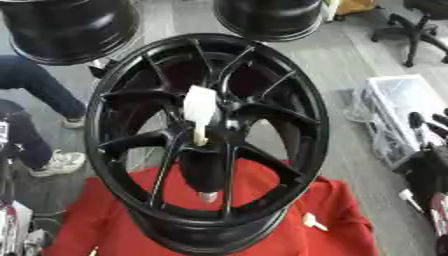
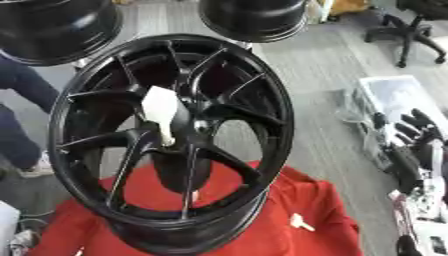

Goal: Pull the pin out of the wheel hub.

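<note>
A large black spoked wheel hub stands on a red cloth, its open face toward me. A cream-white pin with a broad top and a narrow stem sticks out of the hub's centre. My right hand hangs at the right edge, well away from the hub, with its black fingers relaxed and holding nothing. My left hand is only partly in view at the lower left edge.
Two more black wheels stand at the top. A small white piece lies on the cloth at the lower right. A clear plastic box sits on the grey floor to the right. A person's legs show at the left.
</note>
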{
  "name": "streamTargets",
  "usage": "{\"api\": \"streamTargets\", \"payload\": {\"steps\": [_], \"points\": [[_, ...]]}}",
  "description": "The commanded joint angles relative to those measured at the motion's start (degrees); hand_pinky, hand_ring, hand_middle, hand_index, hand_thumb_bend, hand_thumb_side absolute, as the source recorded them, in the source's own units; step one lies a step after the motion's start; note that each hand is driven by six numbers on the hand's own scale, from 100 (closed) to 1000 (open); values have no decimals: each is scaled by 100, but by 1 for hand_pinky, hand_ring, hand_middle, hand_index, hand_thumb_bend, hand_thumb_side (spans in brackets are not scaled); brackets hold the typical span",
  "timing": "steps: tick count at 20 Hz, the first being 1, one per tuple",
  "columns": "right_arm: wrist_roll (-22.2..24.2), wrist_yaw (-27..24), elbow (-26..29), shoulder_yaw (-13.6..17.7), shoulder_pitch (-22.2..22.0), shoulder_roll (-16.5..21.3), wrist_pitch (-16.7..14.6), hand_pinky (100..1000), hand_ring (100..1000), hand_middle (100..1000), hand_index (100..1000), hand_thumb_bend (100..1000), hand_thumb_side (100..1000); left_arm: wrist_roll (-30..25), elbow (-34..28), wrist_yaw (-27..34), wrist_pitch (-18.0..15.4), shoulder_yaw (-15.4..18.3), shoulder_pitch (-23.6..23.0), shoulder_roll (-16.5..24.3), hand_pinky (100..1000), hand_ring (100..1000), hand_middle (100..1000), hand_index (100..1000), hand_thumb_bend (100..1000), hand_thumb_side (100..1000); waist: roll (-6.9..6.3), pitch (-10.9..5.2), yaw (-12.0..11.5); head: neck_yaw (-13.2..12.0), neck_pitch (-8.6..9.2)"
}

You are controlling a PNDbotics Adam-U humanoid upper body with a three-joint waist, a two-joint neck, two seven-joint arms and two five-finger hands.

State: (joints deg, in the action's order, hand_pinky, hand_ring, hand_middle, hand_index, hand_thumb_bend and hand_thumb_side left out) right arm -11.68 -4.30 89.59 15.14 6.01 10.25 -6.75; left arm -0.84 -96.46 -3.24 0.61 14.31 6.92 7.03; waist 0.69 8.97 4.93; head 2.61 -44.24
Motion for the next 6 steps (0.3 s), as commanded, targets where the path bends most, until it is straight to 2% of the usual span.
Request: {"api": "streamTargets", "payload": {"steps": [1,6], "points": [[77,-35,187,-43,22,49,18,831,797,763,860,565,352,-13,-113,19,-8,-4,26,44,689,981,781,693,255,849,-3,-62,2,14,12],[119,-45,202,-71,13,39,42,831,796,761,859,566,352,-8,-114,25,-7,0,26,41,689,981,781,693,254,849,-4,-64,-1,14,12]]}}
